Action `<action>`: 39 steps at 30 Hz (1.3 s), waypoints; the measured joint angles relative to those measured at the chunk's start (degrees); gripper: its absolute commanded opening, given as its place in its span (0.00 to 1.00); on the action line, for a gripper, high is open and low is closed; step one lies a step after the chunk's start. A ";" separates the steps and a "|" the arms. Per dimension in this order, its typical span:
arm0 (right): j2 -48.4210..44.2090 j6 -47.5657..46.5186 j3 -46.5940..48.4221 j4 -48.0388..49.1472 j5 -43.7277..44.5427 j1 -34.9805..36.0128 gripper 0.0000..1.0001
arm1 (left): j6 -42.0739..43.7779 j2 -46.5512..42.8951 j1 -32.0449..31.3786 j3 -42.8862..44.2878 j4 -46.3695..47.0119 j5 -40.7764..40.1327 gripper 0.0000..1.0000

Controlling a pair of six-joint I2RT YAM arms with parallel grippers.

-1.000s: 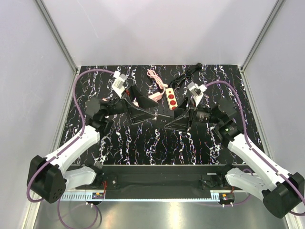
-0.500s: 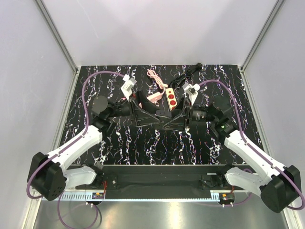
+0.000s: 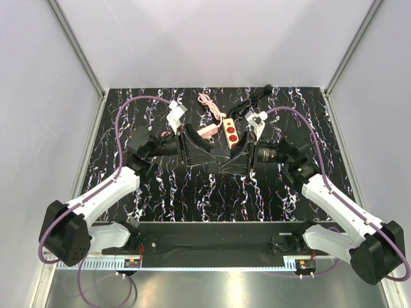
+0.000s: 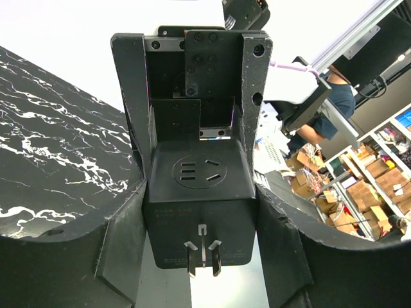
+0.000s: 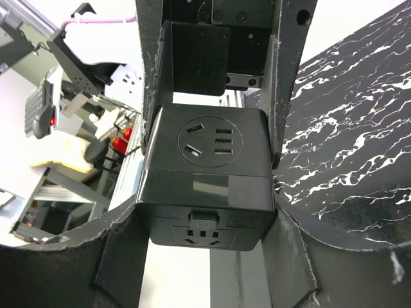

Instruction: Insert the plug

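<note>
I have two grippers, and both are on one thing: a single black cube adapter (image 4: 199, 215), caught between them where they meet nose to nose over the middle of the tabletop (image 3: 167, 189). My left gripper (image 4: 201, 196) has its two fingers (image 4: 125, 250) laid flat against opposite sides of the cube, about half open and pressing on it. My right gripper (image 5: 210, 204) comes in from the other end, its two fingers (image 5: 286, 253) clamped on the same pair of sides at much the same width.

The plug itself is the set of three metal prongs (image 4: 203, 249) on the cube face turned toward my left wrist. I count two socket faces in sight. One is a round five-hole socket (image 4: 200, 172) on the upper face, and it shows in both wrist views. The other is a socket (image 5: 204, 236) with a small tab above it, on the face turned toward my right wrist.

In the top view the cube is mostly hidden by my fingers. Just beyond them lies one power strip (image 3: 229, 132), set at a slant, with two red outlets (image 3: 233, 136) showing. One pink cord (image 3: 206, 101) loops behind it toward the back edge. One black cord (image 3: 252, 101) lies bunched near the back right.
</note>
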 measured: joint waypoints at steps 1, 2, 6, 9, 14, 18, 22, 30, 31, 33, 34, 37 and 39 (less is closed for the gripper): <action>-0.13 0.52 0.00 0.07 0.35 0.00 0.54 | -0.15 0.00 0.02 0.00 0.13 -0.11 0.00; -0.31 1.07 -0.04 0.22 0.81 0.00 0.57 | -0.42 0.00 0.02 0.00 0.35 -0.37 0.00; -0.85 3.82 -0.79 2.14 2.95 0.00 0.59 | -1.03 -0.22 0.02 0.00 0.76 -1.75 0.00; -0.90 6.14 -1.64 4.74 4.20 0.00 0.58 | -1.49 -0.44 0.02 -0.02 0.74 -2.86 0.00; -0.87 8.83 -2.38 7.74 5.62 0.00 0.60 | -2.21 -0.85 0.02 -0.02 0.74 -4.42 0.00; -0.72 10.16 -2.71 9.18 5.99 0.00 0.64 | -2.38 -1.53 -0.11 -0.57 0.72 -5.66 0.00; -0.37 11.15 -3.41 10.80 6.01 0.00 0.65 | -2.49 -1.77 -0.15 -1.03 0.70 -6.34 0.00; 0.76 13.53 -4.83 15.56 5.86 -0.13 0.66 | -2.62 -1.79 -0.15 -1.49 0.76 -7.19 0.00; 1.01 13.97 -5.16 16.48 5.81 -0.17 0.67 | -2.62 -1.77 -0.15 -1.62 0.76 -7.34 0.00; 1.75 14.86 -5.60 17.94 5.38 -0.28 0.69 | -2.73 -1.79 -0.13 -1.99 0.79 -7.56 0.00; 2.12 15.30 -5.62 18.47 5.16 -0.39 0.69 | -2.73 -1.79 -0.07 -2.16 0.81 -7.67 0.00; 2.86 15.96 -5.81 19.65 4.81 -0.55 0.68 | -2.78 -1.81 0.11 -2.56 0.96 -7.96 0.00; 2.91 16.09 -6.03 20.00 4.81 -0.55 0.70 | -2.73 -1.86 0.11 -2.69 0.96 -7.98 0.00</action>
